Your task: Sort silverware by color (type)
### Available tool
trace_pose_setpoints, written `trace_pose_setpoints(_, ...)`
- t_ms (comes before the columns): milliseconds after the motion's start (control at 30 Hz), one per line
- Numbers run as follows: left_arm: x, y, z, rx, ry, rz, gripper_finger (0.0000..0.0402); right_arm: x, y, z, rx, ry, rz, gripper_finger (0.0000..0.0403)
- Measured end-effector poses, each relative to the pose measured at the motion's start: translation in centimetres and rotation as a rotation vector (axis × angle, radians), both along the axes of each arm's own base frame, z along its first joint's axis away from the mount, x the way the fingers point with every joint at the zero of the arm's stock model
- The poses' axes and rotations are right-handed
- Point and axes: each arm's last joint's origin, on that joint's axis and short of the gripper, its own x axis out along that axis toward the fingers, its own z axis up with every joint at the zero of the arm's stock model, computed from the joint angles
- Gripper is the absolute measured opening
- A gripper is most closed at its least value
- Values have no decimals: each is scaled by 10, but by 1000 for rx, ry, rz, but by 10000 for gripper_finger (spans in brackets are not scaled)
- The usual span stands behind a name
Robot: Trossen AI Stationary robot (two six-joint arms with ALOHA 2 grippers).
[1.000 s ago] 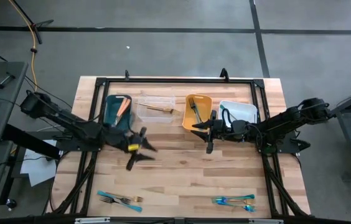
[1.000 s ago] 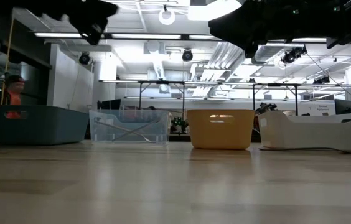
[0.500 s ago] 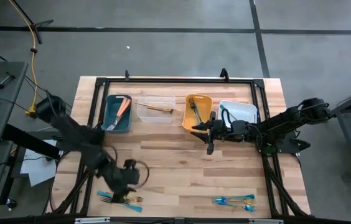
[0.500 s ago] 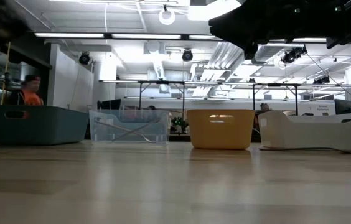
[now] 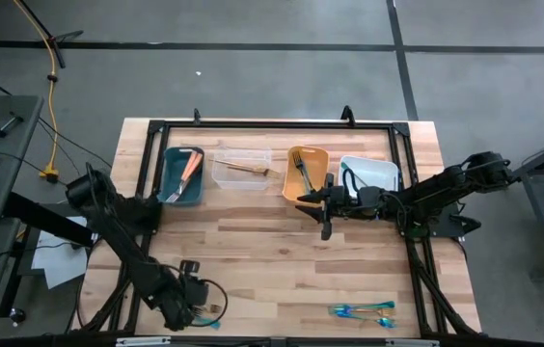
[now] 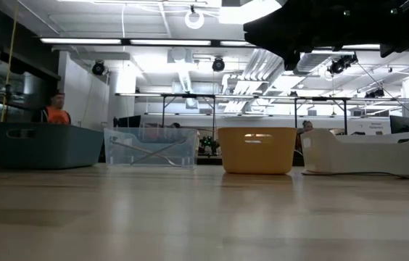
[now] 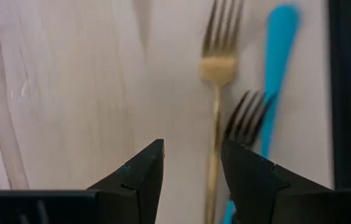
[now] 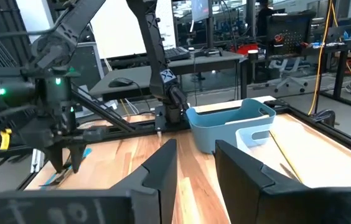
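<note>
Near the front left edge lie three pieces of silverware: a gold fork (image 7: 216, 93), a dark fork (image 7: 248, 116) and a teal-blue piece (image 7: 280, 56), flat on the wood. My left gripper (image 5: 188, 306) hangs over them, pointing down and open (image 7: 191, 163), with the gold fork's handle showing between its fingers and the dark fork just beside them. My right gripper (image 5: 325, 210) hovers open (image 8: 195, 163) and level between the orange bin (image 5: 306, 173) and the white bin (image 5: 368, 175). More teal-blue silverware (image 5: 362, 310) lies at the front right.
A teal bin (image 5: 182, 175) holds salmon-orange pieces, a clear bin (image 5: 241, 167) a gold one, and the orange bin a dark fork. All the bins stand in a row at the far side. The table's middle is bare wood. A person in orange (image 6: 58, 113) stands in the room behind.
My left gripper has swung from beside the teal bin toward the table's near left edge, sunk and tipped from nearly level to pointing down over the front left silverware. Its opening looks the same.
</note>
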Motion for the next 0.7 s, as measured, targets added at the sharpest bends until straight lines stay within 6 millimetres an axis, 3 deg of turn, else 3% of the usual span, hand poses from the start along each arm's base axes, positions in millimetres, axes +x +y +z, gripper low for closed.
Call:
trace_pose_setpoints(233, 0, -3, -13, 30, 34, 39, 154, 0, 0, 0, -1, 4, 0, 103)
trace_pose_setpoints(700, -4, -10, -15, 5, 25, 17, 154, 0, 0, 0, -1, 4, 0, 103)
